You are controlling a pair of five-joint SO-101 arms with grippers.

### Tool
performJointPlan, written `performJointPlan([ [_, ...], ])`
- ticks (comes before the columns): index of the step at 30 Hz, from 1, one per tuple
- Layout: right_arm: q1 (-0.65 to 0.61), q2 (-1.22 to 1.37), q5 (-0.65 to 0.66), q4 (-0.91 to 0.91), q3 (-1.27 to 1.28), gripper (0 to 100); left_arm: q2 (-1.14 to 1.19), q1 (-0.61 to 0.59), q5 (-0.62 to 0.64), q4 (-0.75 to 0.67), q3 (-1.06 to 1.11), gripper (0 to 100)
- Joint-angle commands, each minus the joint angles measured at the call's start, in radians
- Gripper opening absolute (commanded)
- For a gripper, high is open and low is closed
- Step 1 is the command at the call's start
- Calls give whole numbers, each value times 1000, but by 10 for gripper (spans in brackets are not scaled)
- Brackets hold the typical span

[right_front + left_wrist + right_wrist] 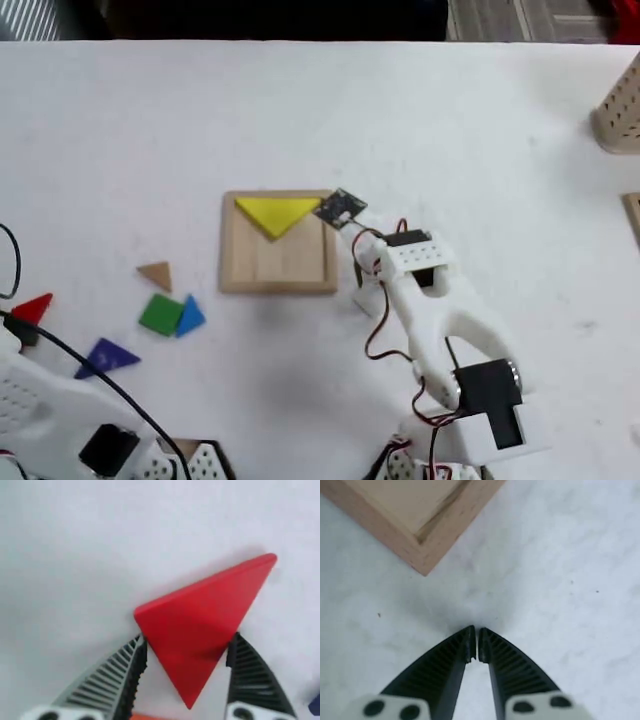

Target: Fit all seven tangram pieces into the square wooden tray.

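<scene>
Jaws first: left jaws parted wide, tips set against the two slanted edges of the red plastic triangle (pixel 200 625), judged a light pinch rather than a mere straddle. Left wrist view: piece lying flat on the white worktop (pixel 75 540), one corner pointing back between the jaws.

Right wrist view: right jaws pressed together but for a hairline gap, holding nothing, poised over bare worktop just beside one corner of the square wooden tray (pixel 422 555).

High view, progress: early.
- Seated: one piece, the yellow plastic triangle (pixel 275 213), long side along the tray's far rim, apex toward the tray's centre; remainder of the tray floor bare wood.
- Loose: five pieces counted on the worktop, well apart from the tray on the left arm's side.
  - small tan wooden triangle (pixel 157 273)
  - green square (pixel 160 313), touching a small blue triangle (pixel 190 316)
  - purple angular piece (pixel 107 354)
  - red triangle, close to the view's edge
- Left to do, by judgement: carrying each loose piece across and turning it to fit.

High view, pose:
- White right arm (pixel 430 310) stretched forward, wrist bent down at the tray's far corner on its own side, beside one tip of the yellow triangle.
- White left arm (pixel 45 410) low at the near corner, folded toward the red triangle.
</scene>
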Motion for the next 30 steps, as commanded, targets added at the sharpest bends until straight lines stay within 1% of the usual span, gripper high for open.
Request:
performJointPlan([
  [1,-16,-24,11,21,5,19,-93,53,-12,89,37,268],
  [4,-16,-24,11,21,5,19,-182,56,-2,118,44,268],
  [7,-15,-24,11,21,5,19,-246,51,71,117,44,268],
  [9,-15,-24,11,21,5,19,-259,56,84,121,57,268],
  [13,-13,-24,6,21,5,19,-262,101,81,107,133,268],
  [17,-13,-24,3,21,3,19,-269,111,100,46,172,268],
  [24,-13,-24,3,21,3,19,-266,42,226,-32,123,268],
  [27,-13,-24,5,21,3,19,-260,16,226,-37,115,269],
  [30,-13,-24,6,21,3,19,-259,16,230,-77,123,268],
])
